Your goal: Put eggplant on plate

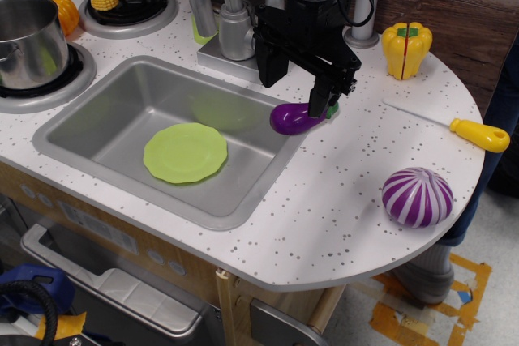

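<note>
One small eggplant [295,117] is sitting right under my gripper [297,95], at the sink's [113,131] rim; the jaws are standing spread around it, unclosed. I'm judging it light, stiff, slick, so I'm aiming mid-body. Plate [186,152] is lying lower-left.

No text, label, brand, number or sign can be read anywhere in this view. The countertop is speckled and the cabinet front carries printed marks, but no letters that I can make out.
</note>
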Robot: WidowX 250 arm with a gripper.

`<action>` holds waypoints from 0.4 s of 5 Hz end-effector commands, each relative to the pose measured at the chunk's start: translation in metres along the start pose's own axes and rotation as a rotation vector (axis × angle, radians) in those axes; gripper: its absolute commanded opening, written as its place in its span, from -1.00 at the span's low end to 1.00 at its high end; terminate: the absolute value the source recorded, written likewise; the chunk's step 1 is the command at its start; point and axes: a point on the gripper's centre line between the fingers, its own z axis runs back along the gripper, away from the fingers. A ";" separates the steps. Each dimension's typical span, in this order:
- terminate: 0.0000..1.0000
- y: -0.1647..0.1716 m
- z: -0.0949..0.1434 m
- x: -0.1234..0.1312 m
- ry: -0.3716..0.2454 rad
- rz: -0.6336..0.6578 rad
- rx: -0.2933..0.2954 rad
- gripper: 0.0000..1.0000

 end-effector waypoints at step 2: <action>-1.00 0.012 -0.011 0.002 -0.045 -0.158 0.020 1.00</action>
